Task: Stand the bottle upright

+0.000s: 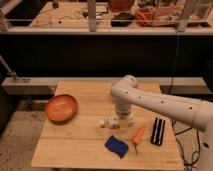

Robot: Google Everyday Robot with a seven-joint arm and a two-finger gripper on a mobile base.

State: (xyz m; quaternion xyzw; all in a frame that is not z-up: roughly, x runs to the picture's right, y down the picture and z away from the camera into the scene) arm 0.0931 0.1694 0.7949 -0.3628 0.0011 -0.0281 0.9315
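Note:
The small whitish bottle (109,122) lies on its side on the wooden table (85,150), near the middle, its cap end toward the left. My white arm reaches in from the right and bends down over it. My gripper (121,119) is at the bottle's right end, low over the table, partly hidden by the wrist. I cannot tell whether it touches the bottle.
An orange bowl (61,108) sits at the table's left. A carrot (138,134) and a blue sponge (117,146) lie in front of the bottle. A black object (158,131) lies at the right edge. A translucent cup (117,89) stands behind the arm.

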